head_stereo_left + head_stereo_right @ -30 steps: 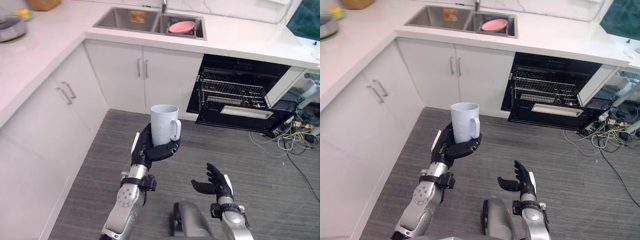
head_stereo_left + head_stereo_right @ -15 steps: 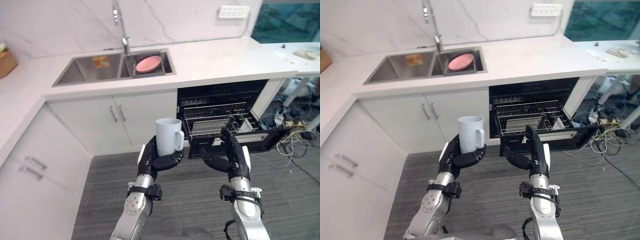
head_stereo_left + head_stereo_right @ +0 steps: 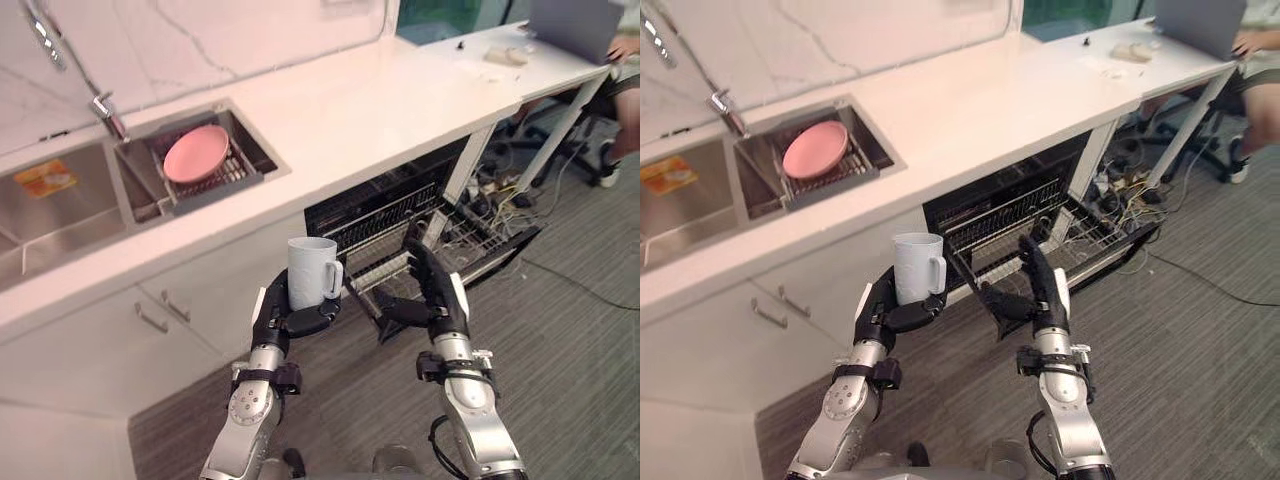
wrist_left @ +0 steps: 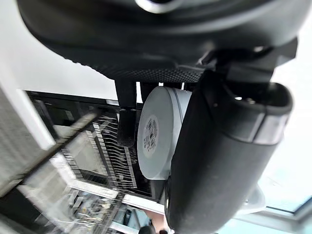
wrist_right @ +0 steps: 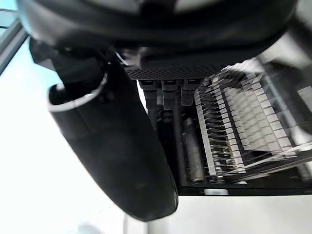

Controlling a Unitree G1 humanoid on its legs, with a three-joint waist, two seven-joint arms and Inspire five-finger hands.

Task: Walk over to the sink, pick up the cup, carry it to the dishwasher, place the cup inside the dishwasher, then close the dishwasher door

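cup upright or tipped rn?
Upright: the cup stands rim-up, its base gripped in the left hand, handle pointing sideways.

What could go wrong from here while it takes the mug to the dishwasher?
The mug stands tall above the left hand, gripped only near its base, so it might tip while walking. The open right hand is raised and appears close to the pulled-out dishwasher rack, so it could snag the wires.

My left arm point(image 3: 245, 425) and right arm point(image 3: 478, 432), low in the frame, are rounded silver-grey shells, each ringed by a black wrist clamp. My left hand point(image 3: 288, 318) and right hand point(image 3: 437, 300) are matte black with white side panels.
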